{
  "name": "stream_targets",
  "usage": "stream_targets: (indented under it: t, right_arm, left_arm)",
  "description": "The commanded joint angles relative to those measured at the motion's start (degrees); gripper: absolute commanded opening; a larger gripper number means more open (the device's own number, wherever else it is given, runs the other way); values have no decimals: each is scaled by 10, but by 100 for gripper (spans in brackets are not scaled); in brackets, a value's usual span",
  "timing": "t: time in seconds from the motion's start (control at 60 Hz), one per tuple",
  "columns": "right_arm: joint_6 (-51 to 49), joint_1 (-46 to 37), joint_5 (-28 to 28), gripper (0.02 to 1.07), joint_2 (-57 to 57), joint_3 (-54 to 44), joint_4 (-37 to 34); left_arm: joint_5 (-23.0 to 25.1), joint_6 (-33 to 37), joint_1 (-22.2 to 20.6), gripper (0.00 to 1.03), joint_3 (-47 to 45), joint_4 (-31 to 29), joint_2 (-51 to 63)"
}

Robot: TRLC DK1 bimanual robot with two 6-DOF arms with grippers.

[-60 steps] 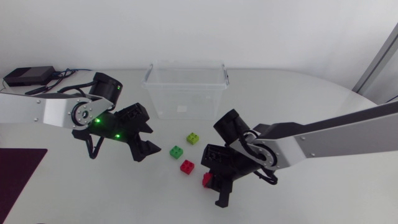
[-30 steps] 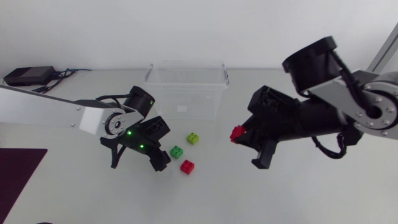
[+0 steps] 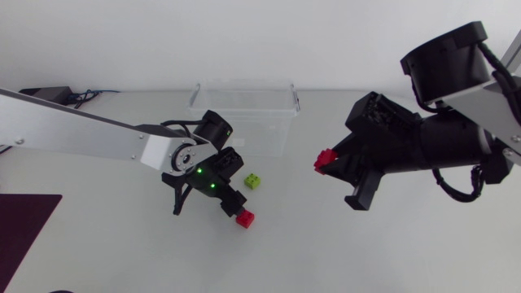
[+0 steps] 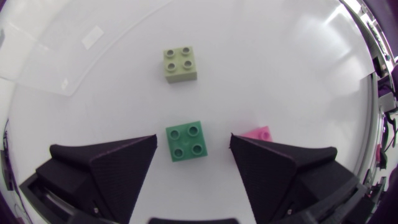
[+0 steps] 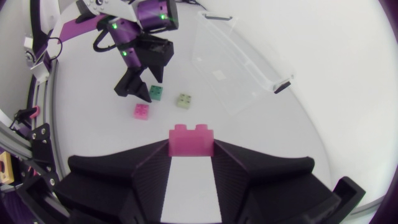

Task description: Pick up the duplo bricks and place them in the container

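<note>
A dark green brick [image 4: 185, 141] lies on the table between the fingers of my left gripper [image 4: 193, 138], which is open, with gaps on both sides of the brick. In the head view my left gripper [image 3: 221, 195] covers that brick. A lime brick [image 3: 253, 181] lies just ahead of it, and a red brick [image 3: 243, 217] lies beside its finger. High above the table's right half, my right gripper [image 3: 332, 163] is shut on another red brick [image 3: 325, 157], which shows between its fingers [image 5: 192, 138]. The clear container [image 3: 242, 114] stands at the back middle.
A black box with cables [image 3: 37, 96] lies at the back left corner. A dark mat [image 3: 20, 232] covers the front left edge. The container's rim [image 4: 62, 43] shows beyond the lime brick [image 4: 180, 64].
My left gripper has moved right and come down around the dark green brick, its fingers narrowing a little. My right arm has lifted the red brick up and slightly to the right.
</note>
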Motion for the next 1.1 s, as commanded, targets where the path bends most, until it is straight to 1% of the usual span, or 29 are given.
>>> stream_targets:
  t: [0.0, 0.1, 0.133, 0.15, 0.167, 0.217, 0.317, 0.45, 0.55, 0.717, 0.817, 0.95, 1.083]
  right_arm:
    - [3, -8, 3, 36, -10, 28, -13]
    - [2, -10, 2, 36, -11, 43, -19]
    - [2, -11, 3, 36, -9, 48, -19]
    - [2, -11, 2, 36, -8, 51, -18]
    - [3, -12, 2, 36, -1, 61, -17]
    - [3, -13, 1, 36, 11, 71, -12]
    - [15, -15, -1, 36, 53, 98, 21]
    - [38, -18, -7, 36, 135, 152, 71]
    - [51, -22, -8, 36, 203, 200, 106]
    - [69, -23, -14, 36, 305, 282, 130]
    - [76, -22, -14, 36, 350, 327, 137]
    - [80, -26, -15, 36, 392, 364, 150]
    - [84, -34, -15, 36, 441, 409, 162]
  left_arm:
    - [-16, -19, -1, 82, 19, -11, 31]
    - [-18, -27, 1, 73, 22, -10, 48]
    - [-18, -27, 1, 65, 24, -10, 52]
    - [-18, -29, 2, 56, 24, -10, 53]
    - [-18, -30, 5, 51, 25, -10, 54]
    - [-18, -30, 5, 47, 24, -10, 54]
    - [-16, -33, 6, 33, 24, -10, 53]
    - [-16, -32, 6, 30, 13, -10, 24]
    - [-16, -30, 16, 30, 8, -12, -6]
    - [-16, -17, 41, 30, 3, -42, -66]
    - [-7, -9, 58, 30, -1, -47, -108]
    - [5, 3, 79, 30, 4, -47, -152]
    - [22, 7, 105, 30, 23, -43, -177]
